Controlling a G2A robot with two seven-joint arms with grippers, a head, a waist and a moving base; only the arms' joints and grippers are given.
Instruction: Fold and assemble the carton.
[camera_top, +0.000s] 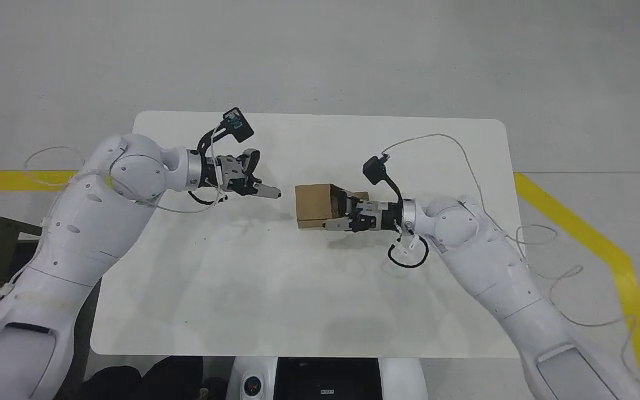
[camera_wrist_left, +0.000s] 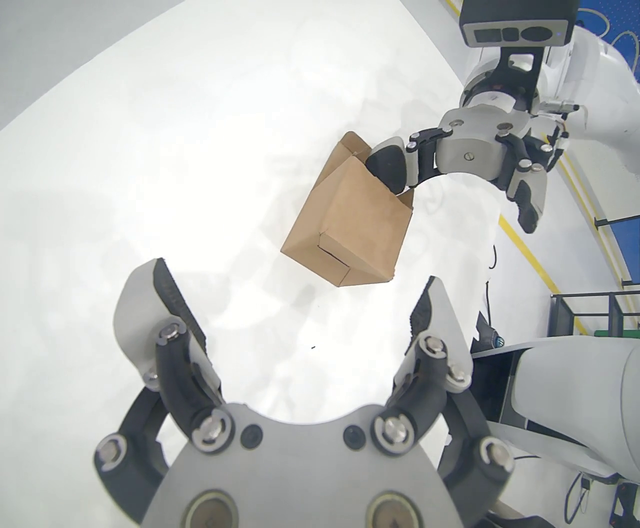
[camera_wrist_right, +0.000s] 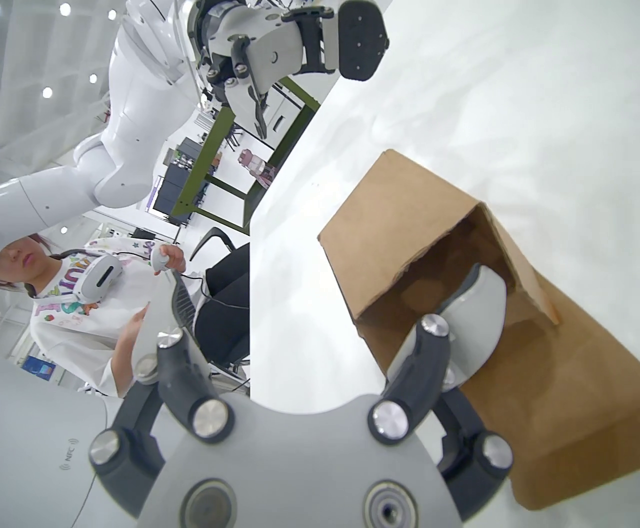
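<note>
The brown carton sits near the middle of the white table, a little toward the right arm's side, between the two grippers. It is already squared up into a box shape. The end facing the left gripper is closed, with a tucked flap whose slit shows in the left wrist view. The opposite end is open and faces the right gripper. The right gripper's jaws are spread wide: one finger reaches into the open mouth of the carton, and the other finger stays outside, well clear of the cardboard, so nothing is pinched between them. In the left wrist view the carton looks tipped, one corner lower than the rest, but it is hard to tell whether it rests on the table or is raised slightly on that inserted finger. The left gripper is near the carton's closed end but apart from it, its jaws released and wide with nothing between them. Its ribbed pads face each other across bare table. In the right wrist view the left gripper shows beyond the carton, above the table surface.
</note>
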